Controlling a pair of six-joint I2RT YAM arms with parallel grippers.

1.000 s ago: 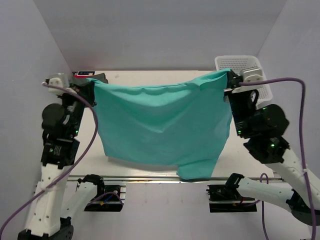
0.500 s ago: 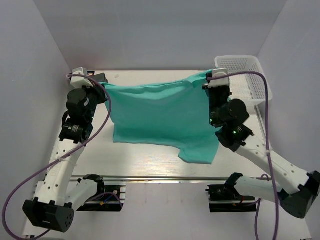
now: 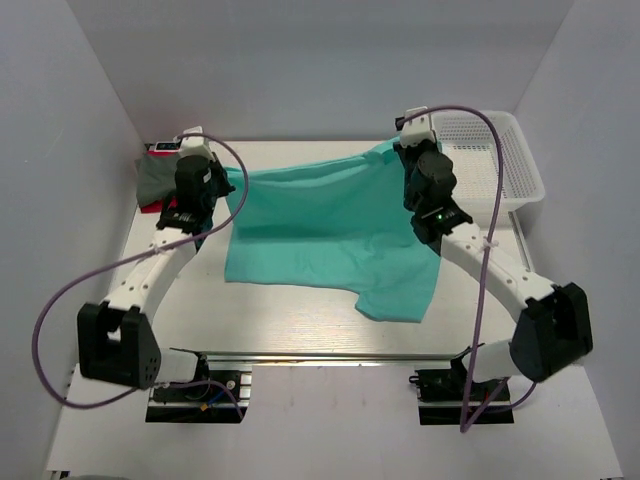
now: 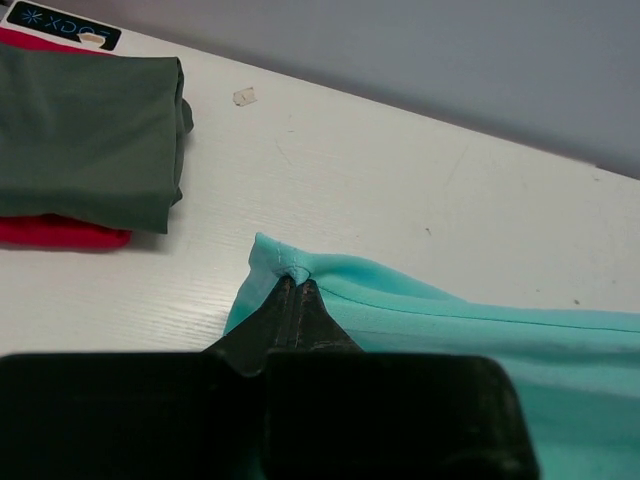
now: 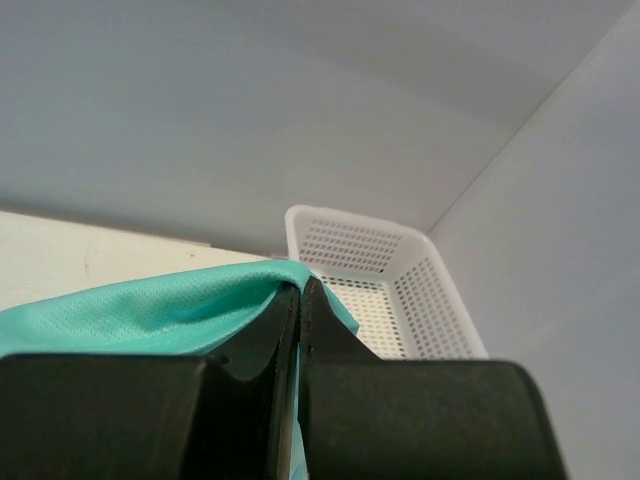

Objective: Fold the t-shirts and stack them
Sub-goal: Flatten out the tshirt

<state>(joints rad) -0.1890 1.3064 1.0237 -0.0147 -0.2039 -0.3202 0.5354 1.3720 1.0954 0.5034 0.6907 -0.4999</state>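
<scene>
You have the teal shirt (image 3: pixel 320 225) pinched at both far corners. Your left gripper (image 4: pixel 295 288) is closed tight on its left corner, the fingers meeting on a small fold of hem well above the table (image 4: pixel 420 180). Your right gripper (image 5: pixel 300 292) is clamped the same way on the right corner, with cloth coming out to the left of the fingers and a little on the right.

From the top view the shirt stretches between the two grippers across the far middle of the table. Its body spreads toward you, and one sleeve trails off at the near right.

At your far left the grey-green shirt (image 4: pixel 90 125) lies folded on top of the red shirt (image 4: pixel 50 232), whose edge shows below it. They are near the left gripper but apart from the teal cloth.

Behind that stack is a dark label (image 4: pixel 60 25) with a pale star-like mark and light letters. They look like "XDOC", but you cannot read them for sure.

A small pale scrap (image 4: pixel 244 96) sits on the table past the stack. The white mesh basket (image 5: pixel 385 265) stands in the far right corner, just to the right of your right gripper.
</scene>
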